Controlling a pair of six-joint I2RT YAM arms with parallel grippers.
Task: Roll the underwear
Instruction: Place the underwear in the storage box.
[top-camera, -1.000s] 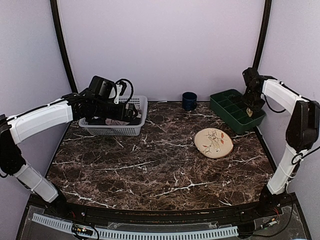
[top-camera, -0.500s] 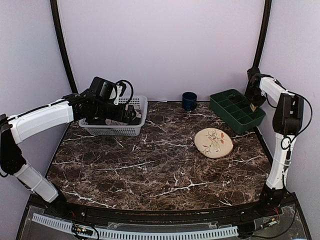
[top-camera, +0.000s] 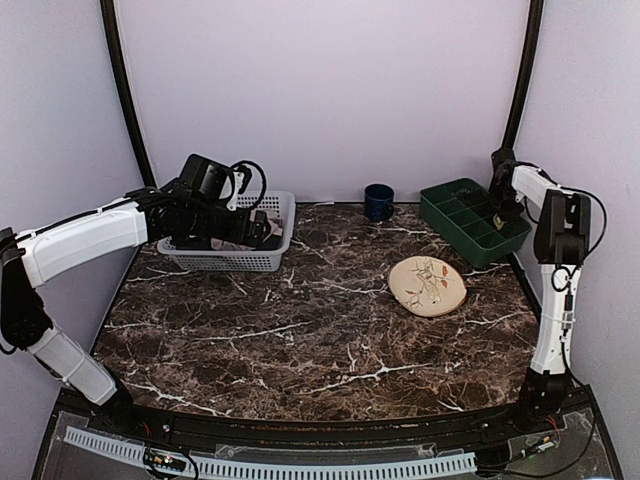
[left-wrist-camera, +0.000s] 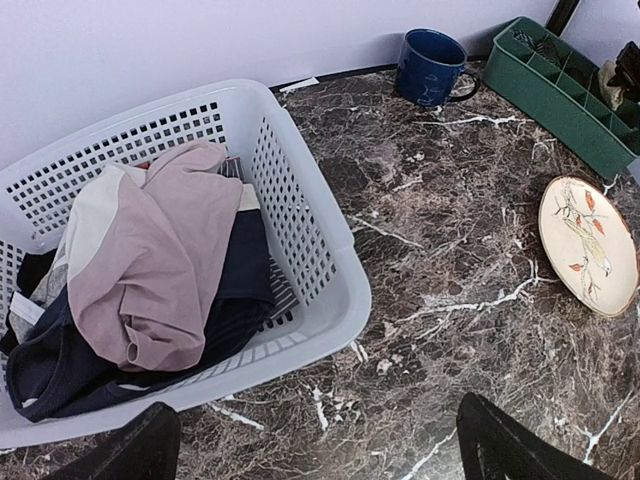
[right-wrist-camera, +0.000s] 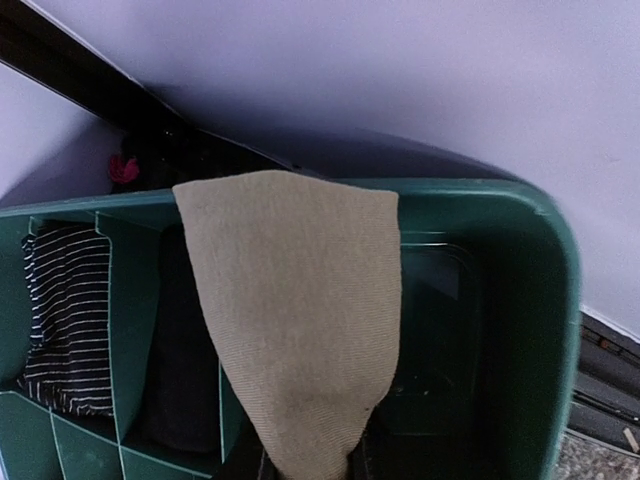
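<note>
1. The surface (top-camera: 330, 350) is a dark brown, marble-patterned slab crossed by thin white veins.
2. Toward its right lies a flat, round cream plate (top-camera: 427, 285) painted with a twig, leaves and reddish spots.
3. At the far left stands a white plastic basket (left-wrist-camera: 300, 230), rectangular with rounded corners and perforated walls. In it a crumpled pale pink garment (left-wrist-camera: 160, 260) lies on a dark navy garment (left-wrist-camera: 235, 300), both in soft, loose folds.
4. The left tool (left-wrist-camera: 315, 425) hovers over the basket's rim and the bare slab beside it. Its 2 black fingers are spread wide apart with nothing between them.
5. A glossy dark blue mug (top-camera: 378, 201) stands by the back wall.
6. In the far right corner sits a dark green plastic tray (right-wrist-camera: 540, 300) split by thin walls into compartments. 1 of them holds black-and-white striped cloth (right-wrist-camera: 65, 310).
7. The underwear (right-wrist-camera: 295, 300) is olive-khaki, finely ribbed knit. It is over the tray's end compartments, and the right tool (right-wrist-camera: 305, 470) is clamped on its narrow end. From there it widens into a smooth, rounded flap. Whether it touches the tray cannot be told.
</note>
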